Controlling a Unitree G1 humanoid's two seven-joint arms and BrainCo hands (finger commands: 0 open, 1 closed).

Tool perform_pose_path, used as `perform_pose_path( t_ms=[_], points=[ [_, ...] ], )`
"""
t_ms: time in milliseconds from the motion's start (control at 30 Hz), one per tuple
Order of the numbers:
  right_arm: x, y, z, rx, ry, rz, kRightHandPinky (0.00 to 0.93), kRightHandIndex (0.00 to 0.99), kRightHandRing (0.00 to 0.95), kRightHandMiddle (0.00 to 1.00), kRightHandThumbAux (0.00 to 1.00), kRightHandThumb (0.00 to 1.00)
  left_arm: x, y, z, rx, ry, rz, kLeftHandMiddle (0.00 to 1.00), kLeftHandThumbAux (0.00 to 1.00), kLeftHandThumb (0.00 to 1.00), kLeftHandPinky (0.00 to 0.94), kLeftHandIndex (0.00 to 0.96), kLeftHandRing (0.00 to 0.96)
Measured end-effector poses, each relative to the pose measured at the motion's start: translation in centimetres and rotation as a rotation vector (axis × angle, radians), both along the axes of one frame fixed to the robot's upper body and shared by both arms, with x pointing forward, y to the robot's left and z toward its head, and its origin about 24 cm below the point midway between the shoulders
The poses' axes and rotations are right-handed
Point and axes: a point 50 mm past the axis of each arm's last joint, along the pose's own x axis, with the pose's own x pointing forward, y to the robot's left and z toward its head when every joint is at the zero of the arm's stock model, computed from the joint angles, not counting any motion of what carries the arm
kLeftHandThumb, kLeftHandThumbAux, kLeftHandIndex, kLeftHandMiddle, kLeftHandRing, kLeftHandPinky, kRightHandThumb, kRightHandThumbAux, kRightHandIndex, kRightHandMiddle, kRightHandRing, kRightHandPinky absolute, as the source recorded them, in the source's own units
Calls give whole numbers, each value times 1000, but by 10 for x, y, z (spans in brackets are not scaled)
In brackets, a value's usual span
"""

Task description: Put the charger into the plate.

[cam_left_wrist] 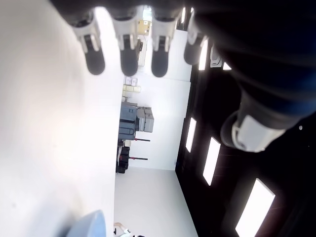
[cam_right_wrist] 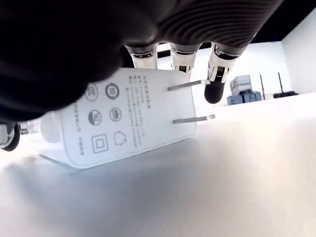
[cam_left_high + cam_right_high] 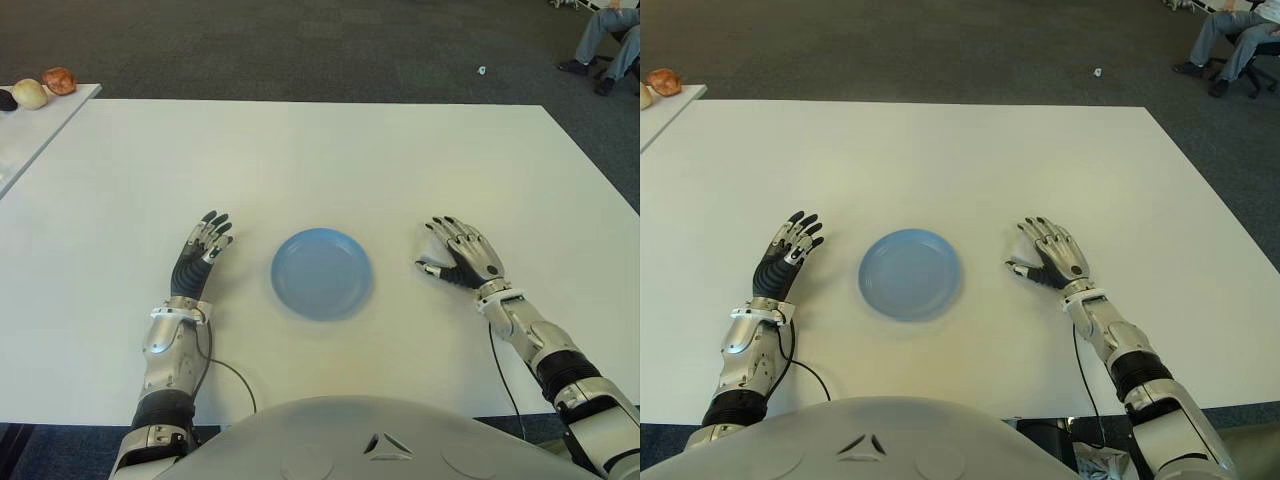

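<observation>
- Charger (image 2: 123, 116) is covered on the bench (image 3: 330, 160) by the right hand (image 3: 462, 255), fingers (image 2: 216, 79) extended, not yet closed.
- Fingers should be curled under its sides before lifting toward the plate (image 3: 322, 273).
- Left hand (image 3: 200, 255) is seen open, empty, beside the plate.

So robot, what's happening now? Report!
Right hand over charger on table, fingers not closed. Left hand open, idle left of plate. Plate empty, path clear.

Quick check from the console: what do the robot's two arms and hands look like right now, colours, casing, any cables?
Both match. The left hand and right hand have black ribbed palms, silver-grey finger segments and dark fingertips. Silver-grey wrist cuffs lead to forearms of silver shells and black ribbed joints. A thin black cable trails from each wrist across the white table.
</observation>
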Motion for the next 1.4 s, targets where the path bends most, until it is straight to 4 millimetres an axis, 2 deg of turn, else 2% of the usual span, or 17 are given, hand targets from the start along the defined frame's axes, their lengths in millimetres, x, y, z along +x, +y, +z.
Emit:
perform_pose_path(
  t_ms=[667, 867, 933, 967, 1033, 1300, 1333, 1400],
  points=[
    [3, -1, 0, -114, -108, 48, 0, 0, 0, 0, 236, 262, 0, 1, 0, -1, 5, 1, 124, 540, 0, 140, 81, 116],
    [3, -3, -1, -84, -97, 31, 81, 0, 0, 0, 260, 291, 0, 1, 0, -2, 5, 3, 122, 539, 0, 138, 79, 114],
    [4, -4, -1, -69, -92, 27, 185, 0, 32, 0, 278, 323, 0, 1, 0, -3, 6, 3, 121, 538, 0, 137, 79, 112],
    [4, -4, -1, -59, -88, 24, 199, 0, 36, 0, 280, 328, 0, 1, 0, -3, 6, 3, 121, 538, 0, 137, 78, 112],
    [4, -5, -1, -36, -76, 17, 276, 0, 99, 19, 288, 366, 0, 1, 0, -3, 7, 3, 121, 537, 0, 139, 80, 112],
    [7, -9, -2, 60, 7, -21, 366, 6, 202, 94, 295, 439, 0, 2, 0, -13, 14, 5, 119, 533, 0, 140, 82, 112],
    [7, -9, -2, 67, 14, -22, 423, 19, 267, 151, 296, 460, 0, 2, 0, -13, 14, 6, 118, 530, 0, 139, 83, 111],
    [8, -10, -3, 90, 26, -30, 471, 33, 329, 208, 295, 481, 0, 2, 0, -13, 14, 7, 116, 527, 0, 136, 84, 109]
  ],
)
